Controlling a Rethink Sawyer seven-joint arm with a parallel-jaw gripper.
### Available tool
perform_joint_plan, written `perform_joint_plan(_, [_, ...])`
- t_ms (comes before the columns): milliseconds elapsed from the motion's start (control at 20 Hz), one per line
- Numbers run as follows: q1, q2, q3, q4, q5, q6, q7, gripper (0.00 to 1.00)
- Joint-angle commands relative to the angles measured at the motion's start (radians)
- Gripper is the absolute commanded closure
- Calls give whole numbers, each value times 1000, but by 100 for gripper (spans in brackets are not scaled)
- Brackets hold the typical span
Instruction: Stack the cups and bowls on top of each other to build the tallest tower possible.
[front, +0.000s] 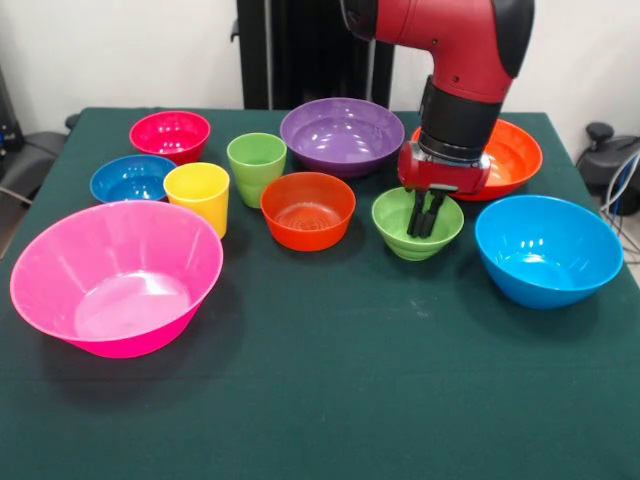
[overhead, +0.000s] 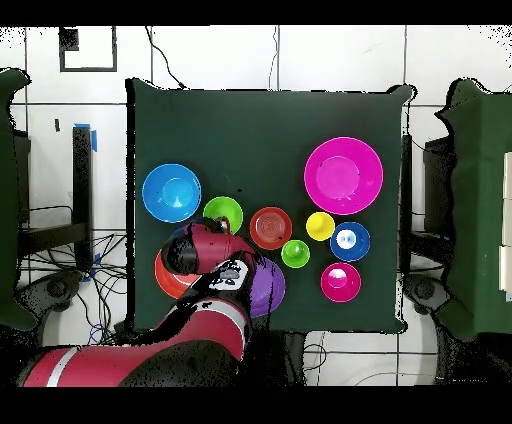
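My gripper (front: 428, 215) reaches down into the small light-green bowl (front: 395, 222) (overhead: 222, 213), its fingers close together with nothing seen between them. To that bowl's left sits the small orange-red bowl (front: 307, 210), to its right the large light-blue bowl (front: 548, 250), and behind it the large orange bowl (front: 515, 155). The purple bowl (front: 342, 135) stands at the back. The green cup (front: 256, 165) and yellow cup (front: 198, 195) stand upright at centre left, near the small magenta-red bowl (front: 170, 135) and dark blue bowl (front: 132, 180). The large pink bowl (front: 115, 275) is front left. Nothing is stacked.
All pieces rest on a dark green tablecloth (front: 330, 400). In the overhead view the red arm (overhead: 205, 250) covers part of the orange bowl (overhead: 165, 280) and purple bowl (overhead: 272, 288). Chairs and cables lie beyond the table's sides.
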Motion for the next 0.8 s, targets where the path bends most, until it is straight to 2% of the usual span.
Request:
perform_joint_plan(50, [-4,81,62,-88,38,2,172,100])
perform_joint_plan(400, [-8,93,51,-112,32,25,154,100])
perform_joint_plan(800, [-58,104,67,-134,-12,-47,137,100])
